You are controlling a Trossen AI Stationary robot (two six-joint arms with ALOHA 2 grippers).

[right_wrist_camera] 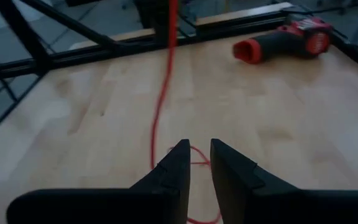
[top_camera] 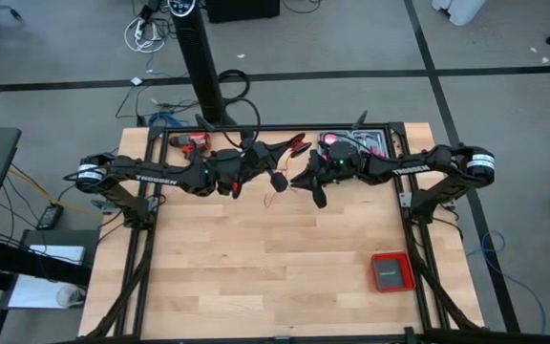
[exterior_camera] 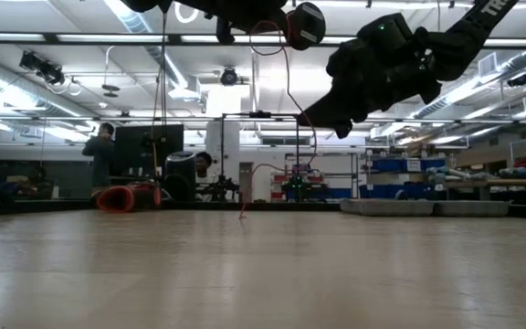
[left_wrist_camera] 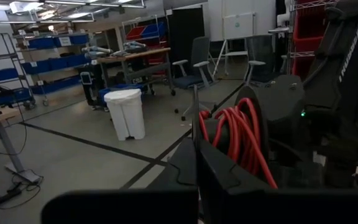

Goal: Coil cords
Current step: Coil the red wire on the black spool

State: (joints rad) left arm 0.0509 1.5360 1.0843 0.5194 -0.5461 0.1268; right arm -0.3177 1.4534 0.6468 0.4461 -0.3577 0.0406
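Observation:
A very thin red cord (right_wrist_camera: 161, 93) hangs from my left gripper (top_camera: 277, 182) above the middle of the table. Its lower end lies in a small loop (right_wrist_camera: 194, 154) on the wood. In the low view the left gripper (exterior_camera: 304, 26) is high up and shut, and the cord (exterior_camera: 287, 78) drops from it to the tabletop (exterior_camera: 242, 213). My right gripper (right_wrist_camera: 199, 145) hovers just right of the cord, tilted slightly down. Its fingers stand a narrow gap apart with nothing between them, well above the table (exterior_camera: 325, 117). My left gripper is shut on the rim of a spool of the thin cord (exterior_camera: 279, 37), with its fingers held level. The exact spot between the fingers is too small to make out. The cord hangs slack below the gripper and its lower end (exterior_camera: 242, 213) rests on the table.
A red-and-black power drill (top_camera: 196, 143) lies at the far left of the table. A flat red square box (top_camera: 390, 272) sits near the right front. A grey tool tray lies at the far edge beside the right arm. The wood between is bare.

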